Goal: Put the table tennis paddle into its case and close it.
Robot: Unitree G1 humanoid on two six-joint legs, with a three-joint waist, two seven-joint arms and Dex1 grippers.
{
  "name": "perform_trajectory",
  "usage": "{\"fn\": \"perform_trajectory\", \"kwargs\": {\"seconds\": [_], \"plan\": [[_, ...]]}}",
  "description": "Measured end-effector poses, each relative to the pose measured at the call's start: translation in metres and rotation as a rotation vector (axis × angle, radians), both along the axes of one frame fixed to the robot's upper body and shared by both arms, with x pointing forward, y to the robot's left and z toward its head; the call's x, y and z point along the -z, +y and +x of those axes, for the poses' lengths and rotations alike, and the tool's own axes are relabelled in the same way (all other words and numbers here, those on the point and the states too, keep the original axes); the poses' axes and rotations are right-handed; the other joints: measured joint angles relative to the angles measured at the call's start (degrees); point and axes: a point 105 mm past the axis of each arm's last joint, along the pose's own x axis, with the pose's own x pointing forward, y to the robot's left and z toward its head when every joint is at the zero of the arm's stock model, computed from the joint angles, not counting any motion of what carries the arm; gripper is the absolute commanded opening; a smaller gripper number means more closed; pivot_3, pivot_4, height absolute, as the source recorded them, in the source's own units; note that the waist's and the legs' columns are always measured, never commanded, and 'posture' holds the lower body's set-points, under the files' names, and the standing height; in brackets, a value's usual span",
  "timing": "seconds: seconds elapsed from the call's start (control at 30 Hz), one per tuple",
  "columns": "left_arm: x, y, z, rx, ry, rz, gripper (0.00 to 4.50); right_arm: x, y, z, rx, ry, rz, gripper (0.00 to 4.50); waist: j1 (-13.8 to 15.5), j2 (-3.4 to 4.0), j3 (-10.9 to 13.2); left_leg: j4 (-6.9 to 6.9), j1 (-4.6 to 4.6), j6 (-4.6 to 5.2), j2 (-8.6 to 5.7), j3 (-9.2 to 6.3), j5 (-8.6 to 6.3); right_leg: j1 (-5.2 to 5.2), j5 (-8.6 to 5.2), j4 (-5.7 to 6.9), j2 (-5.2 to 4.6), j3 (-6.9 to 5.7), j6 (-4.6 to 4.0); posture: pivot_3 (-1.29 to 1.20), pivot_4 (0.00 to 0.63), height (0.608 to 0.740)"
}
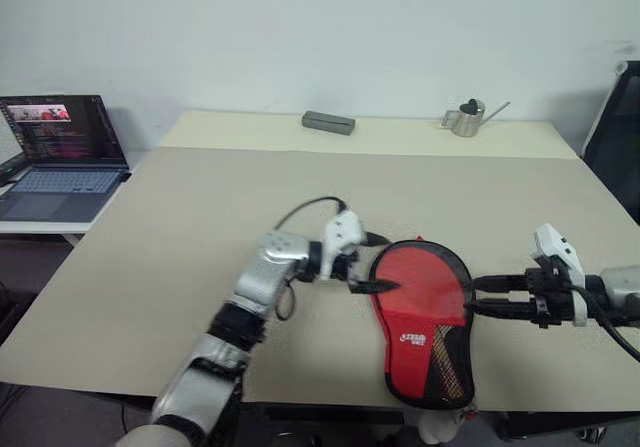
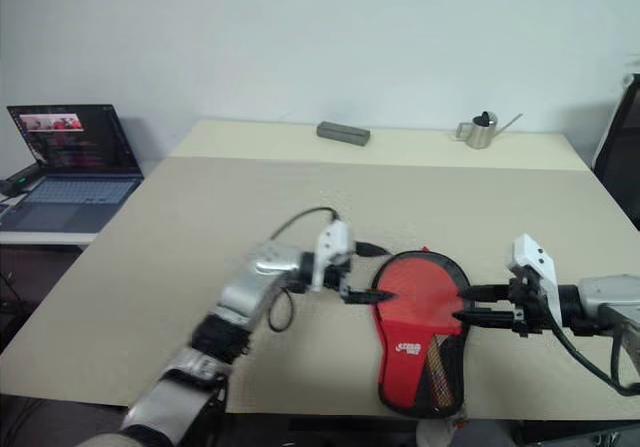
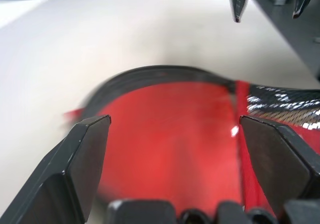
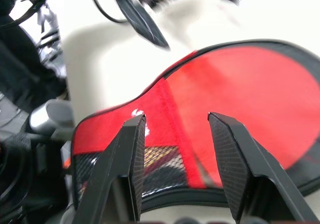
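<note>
The case (image 1: 420, 312) lies flat near the table's front edge. Its round end is red, with a white logo and black mesh toward the narrow end. The table tennis paddle is hidden; I cannot tell whether it is inside. My left gripper (image 1: 378, 263) is open at the left rim of the case's round end, with the red fabric (image 3: 170, 149) showing between its fingers. Opposite it, my right gripper (image 1: 472, 297) is at the case's right rim, fingers apart and nothing gripped between them. The case (image 4: 240, 93) lies just past its tips.
A grey box (image 1: 328, 122) and a small metal watering can (image 1: 465, 119) stand at the table's far edge. An open laptop (image 1: 65, 152) sits on a side surface to the left. A dark chair (image 1: 615, 137) stands at the right. The table's front edge (image 1: 320, 399) is close to the case.
</note>
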Motion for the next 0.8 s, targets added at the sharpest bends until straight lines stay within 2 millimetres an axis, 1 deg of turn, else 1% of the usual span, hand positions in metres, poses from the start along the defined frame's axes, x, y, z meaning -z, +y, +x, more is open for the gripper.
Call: {"fn": "perform_trajectory", "kwargs": {"seconds": [0.03,0.1,0.17,0.23,0.3,0.4,0.5,0.6,0.7,0.77,0.8], "plan": [[-0.008,0.015,0.0,-0.041,0.011,-0.022,4.5,0.001,-0.003,0.005,0.021,-0.001,0.007,2.13,-0.13,0.01,0.07,-0.01,0.03,0.0,0.01,-0.01,0.0,-0.05,0.0,0.01,0.0,0.01,0.0,0.0,0.15,0.74],[-0.022,0.034,-0.003,-0.095,0.031,-0.064,4.5,0.001,-0.008,0.013,0.053,-0.01,0.023,2.13,-0.16,-0.01,0.1,-0.01,0.05,0.0,-0.03,-0.01,0.01,-0.26,0.0,-0.01,-0.01,0.07,-0.01,0.0,0.15,0.74],[-0.031,0.043,-0.009,-0.131,0.021,-0.078,4.5,0.001,-0.011,0.02,0.071,-0.019,0.034,2.13,-0.13,0.02,0.09,-0.02,0.02,0.0,-0.06,0.01,0.0,-0.29,0.0,-0.06,-0.01,0.12,-0.02,0.0,0.15,0.74],[-0.028,0.059,-0.018,-0.189,0.027,-0.069,4.5,-0.004,-0.016,0.03,0.1,-0.039,0.051,2.13,-0.11,0.05,0.1,-0.06,0.03,0.0,-0.08,0.05,0.0,-0.31,-0.01,-0.09,-0.04,0.2,-0.11,0.0,0.15,0.74],[-0.024,0.075,-0.026,-0.262,0.043,-0.059,4.5,-0.009,-0.025,0.042,0.138,-0.064,0.055,2.13,-0.06,0.06,0.15,-0.07,0.02,-0.01,-0.06,0.04,0.0,-0.33,0.09,-0.09,-0.06,0.22,-0.41,0.0,0.15,0.74],[-0.026,0.081,-0.041,-0.292,0.052,-0.067,4.5,-0.016,-0.039,0.059,0.188,-0.106,0.057,2.13,0.0,0.01,0.22,-0.06,0.03,-0.03,-0.01,0.02,-0.01,-0.31,-0.02,-0.09,-0.09,0.27,-0.7,0.0,0.15,0.74],[-0.03,0.086,-0.054,-0.296,0.047,-0.056,4.5,-0.019,-0.049,0.073,0.218,-0.135,0.066,2.13,0.02,0.05,0.27,-0.07,0.05,-0.04,0.0,0.02,-0.01,-0.3,-0.06,-0.07,-0.1,0.26,-0.81,0.0,0.15,0.74],[-0.032,0.096,-0.054,-0.355,0.03,-0.041,4.5,-0.017,-0.057,0.083,0.245,-0.144,0.066,2.13,0.1,0.13,0.32,-0.08,0.05,-0.04,0.0,0.03,0.01,-0.3,-0.04,-0.05,-0.1,0.26,-0.89,0.0,0.15,0.74],[-0.037,0.107,-0.048,-0.433,-0.004,-0.025,4.5,-0.013,-0.063,0.091,0.271,-0.151,0.052,2.13,0.08,0.15,0.34,-0.07,0.06,-0.09,-0.02,0.05,0.05,-0.31,0.0,-0.05,-0.1,0.29,-0.89,0.0,0.15,0.74],[-0.041,0.11,-0.043,-0.472,-0.032,-0.022,4.5,-0.014,-0.071,0.096,0.294,-0.159,0.039,2.13,0.08,0.16,0.35,-0.07,0.03,-0.09,-0.04,0.09,0.05,-0.33,0.09,-0.08,-0.1,0.29,-0.87,0.0,0.15,0.74],[-0.043,0.111,-0.042,-0.482,-0.042,-0.02,4.5,-0.016,-0.071,0.098,0.293,-0.169,0.035,2.13,0.08,0.16,0.35,-0.07,0.03,-0.09,-0.03,0.09,0.05,-0.33,0.15,-0.09,-0.1,0.29,-0.96,0.0,0.15,0.74]]}}
